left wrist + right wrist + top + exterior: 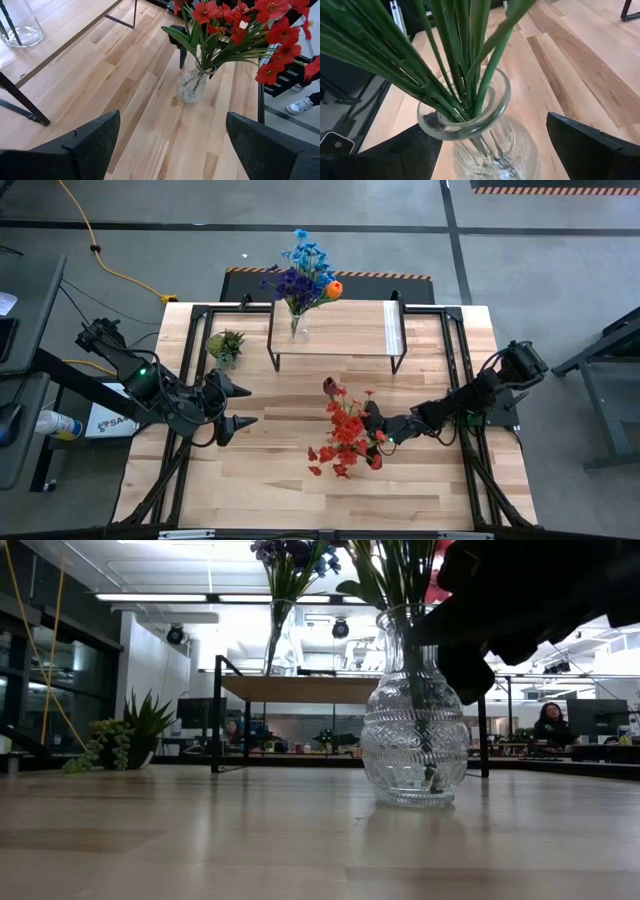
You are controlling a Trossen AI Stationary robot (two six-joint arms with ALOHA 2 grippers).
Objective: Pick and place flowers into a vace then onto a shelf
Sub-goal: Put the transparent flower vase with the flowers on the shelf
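Red flowers (pixel 345 435) and a dark maroon tulip (pixel 329 386) stand in a clear ribbed glass vase (pixel 412 735) whose base rests on the tabletop, near the middle. My right gripper (pixel 372 430) is open, coming from the right, with its fingers on either side of the vase's neck (pixel 470 112). My left gripper (pixel 248 406) waits open at the table's left, pointing toward that vase (pixel 191 85). A second vase (pixel 298 330) with blue, purple and orange flowers (pixel 305 270) stands on the left end of the shelf (pixel 345 330). My right gripper (pixel 490 125) comes level from the table's right with its open fingers around the vase's neck, below the rim (pixel 495 107). A clear gap shows beside one finger (pixel 590 145). Whether the other finger (pixel 415 150) touches the glass I cannot tell. The vase stands upright on the table.
The shelf stands on thin black legs (pixel 215 715) at the far middle, with a pale strip (pixel 393 328) near its right end. A small spiky potted plant (pixel 226 345) sits left of it. Bare tabletop (pixel 280 480) lies along the near edge. People sit in the room beyond.
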